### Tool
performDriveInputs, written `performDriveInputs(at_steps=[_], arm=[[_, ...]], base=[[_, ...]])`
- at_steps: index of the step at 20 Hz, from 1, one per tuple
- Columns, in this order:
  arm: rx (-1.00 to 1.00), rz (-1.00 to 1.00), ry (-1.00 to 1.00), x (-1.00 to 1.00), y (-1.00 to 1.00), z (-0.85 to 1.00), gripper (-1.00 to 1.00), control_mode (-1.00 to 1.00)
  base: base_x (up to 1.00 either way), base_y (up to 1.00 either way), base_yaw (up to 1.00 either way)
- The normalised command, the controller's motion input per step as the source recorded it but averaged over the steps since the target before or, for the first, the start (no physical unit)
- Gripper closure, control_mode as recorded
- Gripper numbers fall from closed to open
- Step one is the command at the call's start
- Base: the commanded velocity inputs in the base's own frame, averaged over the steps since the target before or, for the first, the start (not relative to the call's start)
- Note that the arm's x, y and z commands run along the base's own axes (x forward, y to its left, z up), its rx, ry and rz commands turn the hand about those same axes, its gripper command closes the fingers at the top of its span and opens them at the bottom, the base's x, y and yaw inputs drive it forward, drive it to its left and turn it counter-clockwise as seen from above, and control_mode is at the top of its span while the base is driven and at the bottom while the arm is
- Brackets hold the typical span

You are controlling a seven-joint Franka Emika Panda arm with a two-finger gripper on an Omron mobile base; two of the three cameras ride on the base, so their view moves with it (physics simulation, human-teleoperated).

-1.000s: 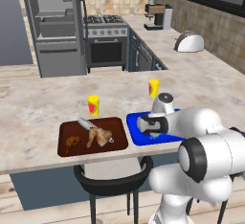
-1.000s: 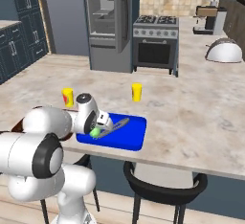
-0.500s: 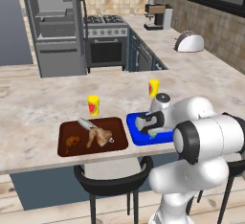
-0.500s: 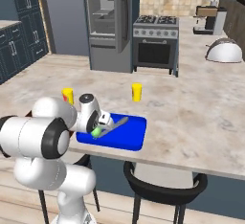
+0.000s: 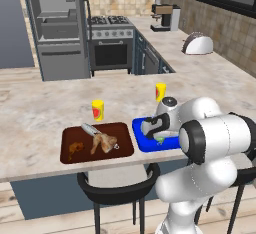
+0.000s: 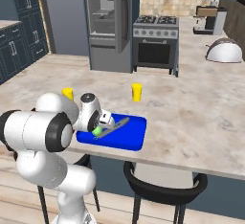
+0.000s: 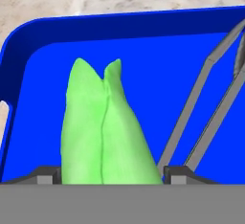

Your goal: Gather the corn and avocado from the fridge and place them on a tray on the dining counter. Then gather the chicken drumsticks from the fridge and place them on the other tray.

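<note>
My gripper (image 7: 111, 173) has its two fingers spread around the green corn (image 7: 103, 127). The corn lies in the blue tray (image 7: 143, 46), with gray tongs (image 7: 210, 103) at three o'clock.

Left base view sits behind the arm, looking forward and down across the counter (image 5: 40, 108) to the blue tray (image 5: 142, 139), stove (image 5: 111, 40) far behind it. Right base view takes that same blue tray (image 6: 129, 137) from the other side, same stove (image 6: 155, 39) beyond. Hand view is right down inside the tray (image 7: 143, 50), very close, facing its far rim.
</note>
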Motion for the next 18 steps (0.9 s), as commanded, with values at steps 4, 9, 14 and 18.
performDriveInputs(at_steps=[4,9,14,18], arm=[[0.0,-0.01,0.0,-0.07,0.0,0.03,-1.0,-1.0],[0.0,-0.04,0.0,-0.2,0.0,0.33,-1.0,-1.0],[0.0,-0.06,0.0,-0.24,0.0,0.54,-1.0,-1.0],[0.01,-0.05,-0.02,-0.42,0.0,0.71,-1.0,-1.0]], base=[[0.0,0.0,0.0],[0.0,0.0,0.0],[0.0,0.0,0.0],[0.0,0.0,0.0]])
